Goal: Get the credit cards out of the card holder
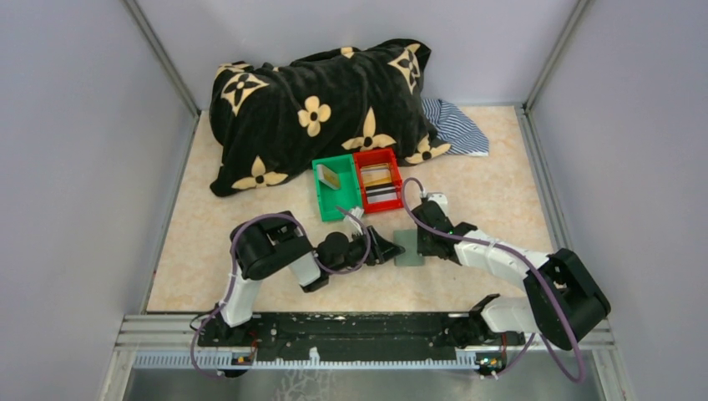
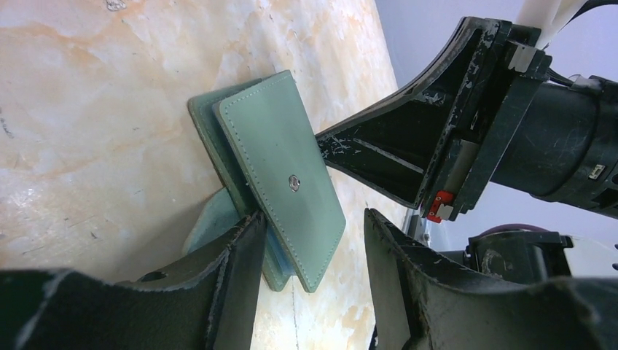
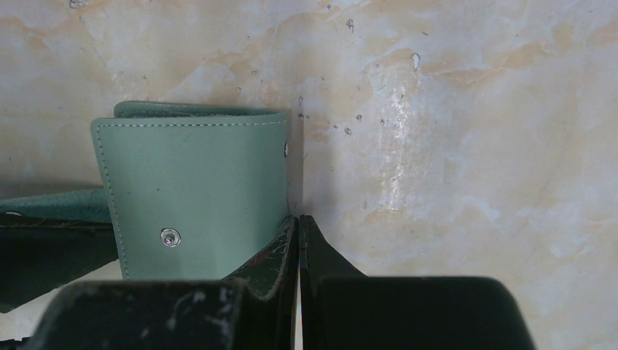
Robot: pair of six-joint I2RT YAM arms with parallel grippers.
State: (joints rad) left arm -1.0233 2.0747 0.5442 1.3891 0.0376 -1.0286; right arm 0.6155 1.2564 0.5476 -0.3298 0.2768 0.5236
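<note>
Bins stood side by side mid-table: the green bin [image 1: 344,199] on the left held one tan-gold card [image 1: 331,177], and the red bin [image 1: 376,153] on the right held credit cards [image 1: 380,185], tan-gold far, dark near. Nearer than both, the card holder [image 1: 409,248] lay folded on the table [image 1: 484,184]. The left gripper [image 2: 313,217] stood with jaws apart astride its left end, and the right gripper [image 3: 297,219], jaws closed, touched its right edge.

Marbled table [image 1: 192,251]: card holder [image 1: 409,248], bins [image 1: 321,194], blanket [image 1: 317,109]
</note>
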